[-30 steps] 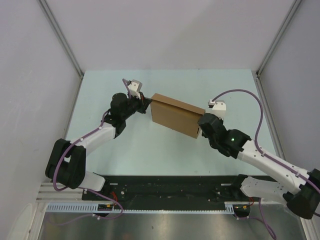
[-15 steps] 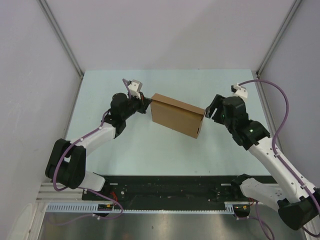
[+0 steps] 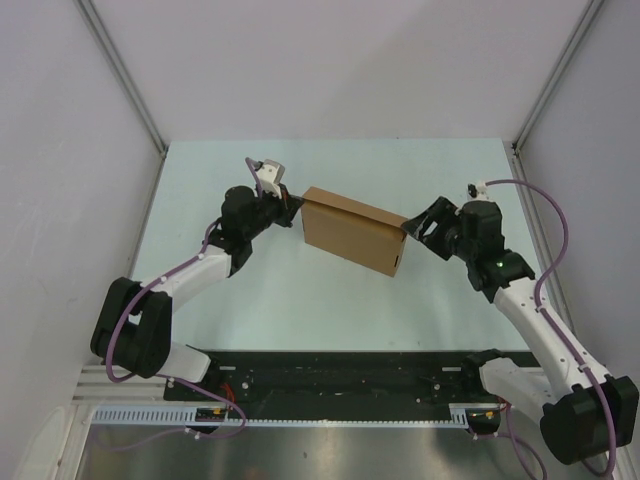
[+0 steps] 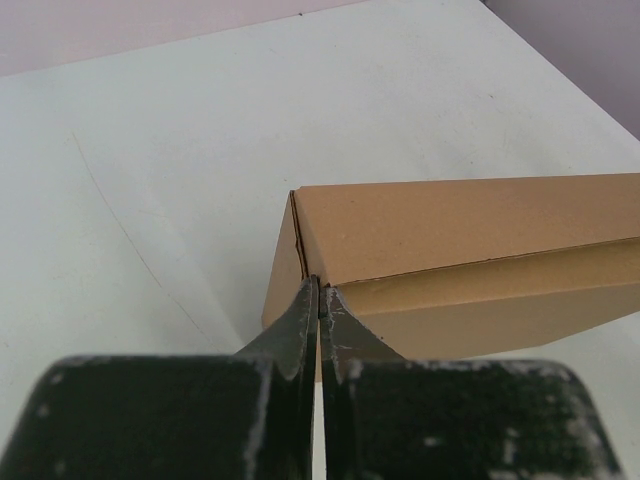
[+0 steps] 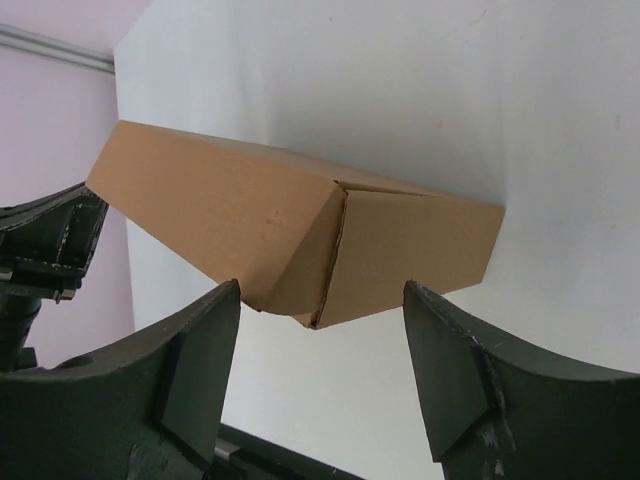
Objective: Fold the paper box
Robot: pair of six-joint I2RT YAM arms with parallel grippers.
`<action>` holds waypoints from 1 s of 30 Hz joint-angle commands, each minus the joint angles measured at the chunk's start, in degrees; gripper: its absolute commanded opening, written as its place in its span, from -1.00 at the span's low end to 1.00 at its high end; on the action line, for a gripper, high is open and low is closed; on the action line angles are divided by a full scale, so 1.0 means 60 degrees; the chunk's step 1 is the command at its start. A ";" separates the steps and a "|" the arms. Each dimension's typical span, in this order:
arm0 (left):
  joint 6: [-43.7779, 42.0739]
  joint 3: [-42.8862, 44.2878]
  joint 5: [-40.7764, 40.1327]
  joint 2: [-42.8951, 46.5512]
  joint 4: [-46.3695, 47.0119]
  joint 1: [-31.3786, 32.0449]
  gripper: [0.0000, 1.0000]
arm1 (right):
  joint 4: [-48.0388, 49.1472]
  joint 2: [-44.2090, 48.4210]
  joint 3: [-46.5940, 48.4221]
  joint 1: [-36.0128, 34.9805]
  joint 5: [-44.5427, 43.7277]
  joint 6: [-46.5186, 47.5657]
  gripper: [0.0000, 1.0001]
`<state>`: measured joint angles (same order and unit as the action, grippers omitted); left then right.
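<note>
The brown cardboard box (image 3: 350,237) hangs above the pale green tabletop (image 3: 300,300), its long axis running from one of my grippers to the other. My left gripper (image 3: 293,207), clenched shut, pinches the edge at the box's left end. My right gripper (image 3: 413,228), jaws spread and empty, faces the box's right end, just short of it.

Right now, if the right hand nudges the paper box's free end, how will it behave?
Likely light and stiff: the paper box is thin cardboard, folded with crisp edges. It would probably swing about the left hand, shut at its other end. The end seam might gape under a push.
</note>
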<state>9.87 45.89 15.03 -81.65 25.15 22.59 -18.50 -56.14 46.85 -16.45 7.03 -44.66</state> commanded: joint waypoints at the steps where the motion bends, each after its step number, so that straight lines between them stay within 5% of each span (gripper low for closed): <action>1: -0.0253 -0.0104 -0.0073 -0.0118 -0.1554 0.0088 -0.99 | 0.0885 0.0026 -0.0350 0.0207 0.0952 -0.0451 0.40; 21: -0.0253 0.0072 -0.0160 -0.0089 -0.2008 0.0132 -0.99 | 0.2029 -0.0209 -0.2357 0.1129 0.1729 -0.0730 -0.35; 26: -0.0414 0.0159 -0.0438 0.0159 -0.2491 0.0117 -0.65 | 0.2131 -0.0150 -0.2550 0.1218 0.1759 -0.0759 -0.32; 30: -0.0517 0.0232 -0.0760 0.0511 -0.2813 0.0117 -0.12 | 0.2219 -0.0106 -0.2550 0.1306 0.1759 -0.0759 -0.26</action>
<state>8.91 47.35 12.75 -80.29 19.49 23.03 0.78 -55.79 33.82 -10.15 22.00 -51.00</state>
